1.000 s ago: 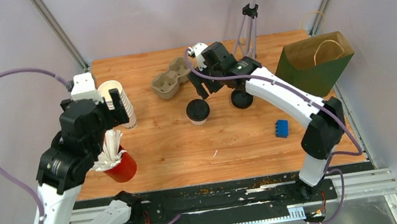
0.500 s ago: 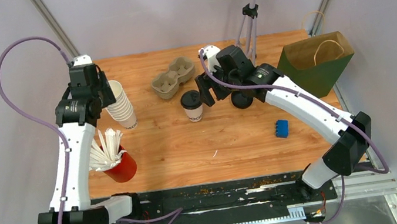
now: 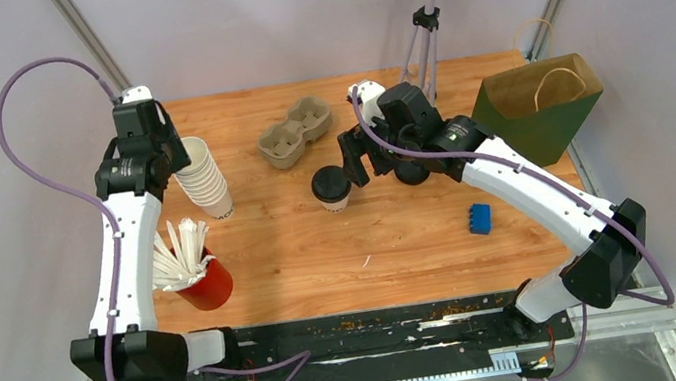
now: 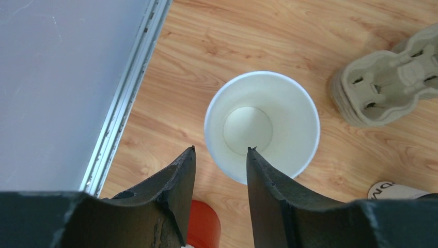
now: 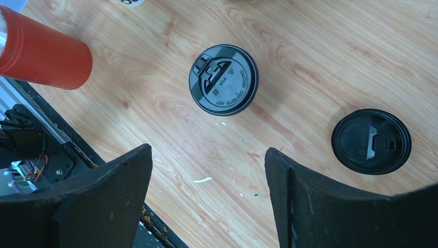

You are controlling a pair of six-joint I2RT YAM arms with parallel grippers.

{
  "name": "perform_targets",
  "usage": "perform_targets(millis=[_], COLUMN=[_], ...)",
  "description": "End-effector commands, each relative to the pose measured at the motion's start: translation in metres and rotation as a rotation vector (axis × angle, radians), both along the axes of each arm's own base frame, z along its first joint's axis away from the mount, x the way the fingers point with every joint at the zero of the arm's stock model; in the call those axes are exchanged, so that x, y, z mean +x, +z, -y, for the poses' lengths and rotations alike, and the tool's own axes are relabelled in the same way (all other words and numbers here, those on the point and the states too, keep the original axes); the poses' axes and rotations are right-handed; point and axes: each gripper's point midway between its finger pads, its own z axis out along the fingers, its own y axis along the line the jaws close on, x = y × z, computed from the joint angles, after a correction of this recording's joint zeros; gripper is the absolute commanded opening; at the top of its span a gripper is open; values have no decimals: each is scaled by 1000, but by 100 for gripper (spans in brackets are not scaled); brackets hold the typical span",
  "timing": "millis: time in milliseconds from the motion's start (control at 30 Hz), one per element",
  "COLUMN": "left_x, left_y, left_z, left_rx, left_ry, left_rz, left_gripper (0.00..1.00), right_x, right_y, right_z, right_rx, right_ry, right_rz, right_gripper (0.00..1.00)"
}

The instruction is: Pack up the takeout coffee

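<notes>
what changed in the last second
The left arm unfolded and reached farther out; the left gripper is now closing above the stack of white cups. The right arm shifted right, the right gripper open beside the white-sided cup. That cup, the loose black lid, carrier and bag stayed put.

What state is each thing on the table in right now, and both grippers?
White-sided cup: lid on, upright.
Loose black lid: flat on the table.
Cup carrier: empty.
Green bag: open, standing.
Cup stack: lidless, top cup empty.
Red cup: full of white sticks.
Left gripper: closing, above the stack.
Right gripper: open, holding nothing.
</notes>
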Motion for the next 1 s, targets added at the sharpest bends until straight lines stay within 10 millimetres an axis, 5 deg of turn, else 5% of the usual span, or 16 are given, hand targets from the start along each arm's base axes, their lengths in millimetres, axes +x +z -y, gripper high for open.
perform_targets(millis=[0, 433, 967], left_x=[8, 21, 28], left_y=[8, -10, -23], left_z=[-20, -20, -23], left_rx=[34, 19, 10], left_ry=[38, -11, -18], left_rz=[24, -4, -35], left_gripper=[48, 33, 29], right_x=[-3, -5, -5], right_y=[20, 13, 13], right_z=[-1, 3, 7], right_rx=[52, 33, 20], right_ry=[5, 1, -10], right_rz=[46, 36, 44], right_gripper=[80, 80, 81])
